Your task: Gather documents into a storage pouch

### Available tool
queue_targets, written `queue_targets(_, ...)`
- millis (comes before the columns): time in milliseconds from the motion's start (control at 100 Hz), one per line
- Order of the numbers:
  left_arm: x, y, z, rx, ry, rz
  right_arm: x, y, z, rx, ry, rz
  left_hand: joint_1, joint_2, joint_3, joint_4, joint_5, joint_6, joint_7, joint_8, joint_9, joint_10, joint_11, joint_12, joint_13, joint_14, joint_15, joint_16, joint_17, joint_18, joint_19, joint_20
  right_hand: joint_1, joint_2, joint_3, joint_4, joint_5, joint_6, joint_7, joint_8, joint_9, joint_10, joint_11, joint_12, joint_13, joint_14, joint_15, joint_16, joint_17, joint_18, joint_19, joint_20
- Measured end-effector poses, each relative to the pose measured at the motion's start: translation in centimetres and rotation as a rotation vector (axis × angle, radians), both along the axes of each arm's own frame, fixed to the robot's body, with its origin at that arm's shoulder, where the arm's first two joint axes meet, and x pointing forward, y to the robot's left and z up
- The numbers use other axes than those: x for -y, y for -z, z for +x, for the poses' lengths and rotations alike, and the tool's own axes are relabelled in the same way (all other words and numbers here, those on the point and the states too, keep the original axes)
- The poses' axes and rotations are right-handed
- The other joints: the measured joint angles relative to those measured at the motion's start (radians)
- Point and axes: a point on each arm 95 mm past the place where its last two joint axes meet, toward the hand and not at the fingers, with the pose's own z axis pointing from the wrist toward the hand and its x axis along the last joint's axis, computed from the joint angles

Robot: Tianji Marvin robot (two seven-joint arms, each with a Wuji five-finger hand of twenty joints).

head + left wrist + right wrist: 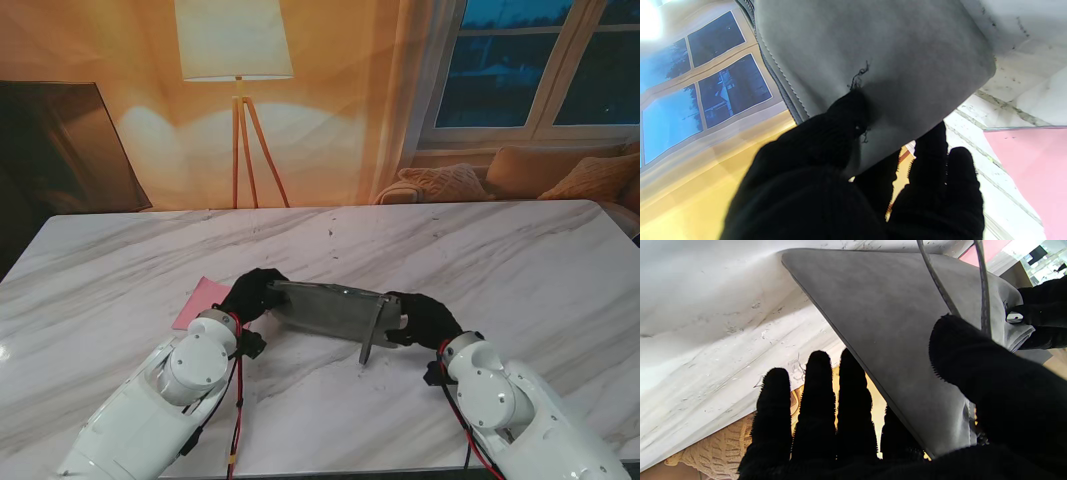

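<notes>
Pouch: flat grey suede storage pouch (325, 310) hung between both hands, off the marble bench (500, 260).
Left hand (252, 295): fingers pinched one end.
Right hand (422, 318): thumb closing on the other end, remaining fingers straight.
Document: pink paper sheet (200, 302) lay just beside the left fingers.
Risk: a shallow pinch could let the pouch slip.

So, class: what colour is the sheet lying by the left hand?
Pink. The sheet shows best in the stand view, beside the left hand.

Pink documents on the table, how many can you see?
1: a pink sheet lies flat on the table, partly hidden by the left robot hand holding the grey pouch. More may be hidden.
</notes>
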Motion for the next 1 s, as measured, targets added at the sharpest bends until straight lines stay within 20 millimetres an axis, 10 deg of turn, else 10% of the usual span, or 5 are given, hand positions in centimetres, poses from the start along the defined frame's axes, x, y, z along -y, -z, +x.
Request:
queue_targets(430, 0.1, 0.2, 0.2, -0.014, -0.001, -0.005, -1.5, 1.2, 1.0, -0.027, 0.044, 0.071, 0.000, 0.009, 0.000, 0.000, -0.011, 0.001, 0.001, 0.001, 0.000, 0.000, 0.010, -0.003, 0.000, 0.000, -0.026, -0.016, 0.000, 0.000, 0.000, 0.001, 0.024, 0.038, 0.001, -0.045, 0.282, -0.064, 0.095, -0.051, 0.226, 0.011, 0.063, 0.089, 0.093, 0.020, 0.093, 0.049, -0.018, 0.051, 0.100, 0.047)
queue_targets(670, 0.2, 0.1, 0.3, -0.001, 0.000, 0.000, -2.1, 1.0, 0.9, 0.042, 0.082, 0.115, 0.001, 0.055, -0.040, 0.015, -0.025, 0.000, -0.011, -0.145, 0.001, -0.001, -0.168, -0.134, 0.000, -0.015, -0.173, -0.150, 0.011, 0.000, 0.000, 0.001, 0.192, 0.103, -0.041, -0.114, 0.365, -0.046, 0.364, -0.250, 0.410, 0.028, 0.102, 0.165, 0.358, 0.056, 0.394, 0.137, 0.225, 0.046, 0.597, 0.267)
queue_targets(1000, -0.5, -0.8, 0.0, 0.025, 0.028, 0.054, -2.8, 0.8, 0.8, 0.104, 0.116, 0.162, -0.174, 0.098, -0.014, 0.049, -0.145, -0.002, -0.298, -0.180, -0.334, -0.035, -0.271, -0.461, -0.055, -0.036, -0.224, -0.175, -0.004, -0.001, 0.000, 0.001, 0.268, 0.132, -0.090, -0.114, 0.421, 0.035, 0.370, -0.239, 0.448, 0.050, 0.187, 0.167, 0.506, 0.026, 0.641, 0.172, 0.420, 0.027, 0.812, 0.283)
